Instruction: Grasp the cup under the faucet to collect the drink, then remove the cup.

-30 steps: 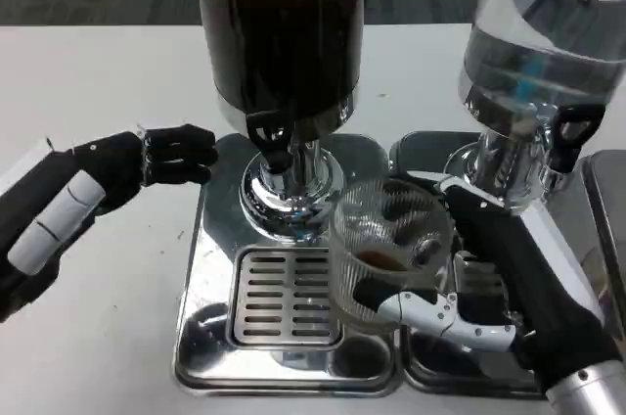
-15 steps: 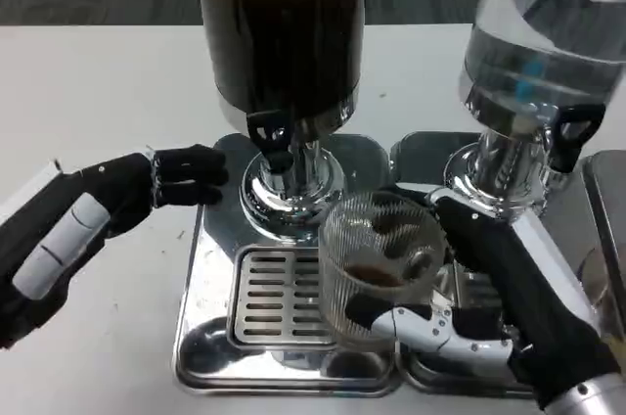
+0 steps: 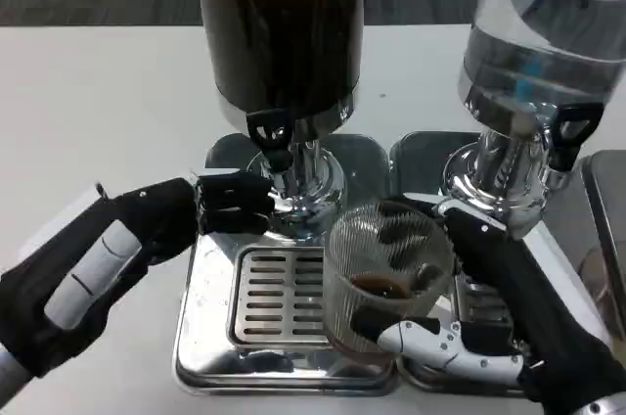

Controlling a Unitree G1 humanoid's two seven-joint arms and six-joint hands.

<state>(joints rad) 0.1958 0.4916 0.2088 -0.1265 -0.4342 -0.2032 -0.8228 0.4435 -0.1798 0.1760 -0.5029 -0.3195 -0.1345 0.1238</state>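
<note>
Two hands: both over the silver drip tray (image 3: 210, 322) on the white table (image 3: 98, 112).
Right hand (image 3: 460, 312): wrapped around the ribbed glass cup (image 3: 386, 283), fingers showing through its far wall, thumb across the near side.
Cup: upright, at the tray's right edge, a little dark drink at the bottom, right of and below the black faucet (image 3: 269, 136).
Left hand (image 3: 161, 224): holding nothing, fingers pressed together and pointing right, tips just beside the chrome base of the dark dispenser (image 3: 284, 33).
Clear dispenser (image 3: 533, 53): at right.
</note>
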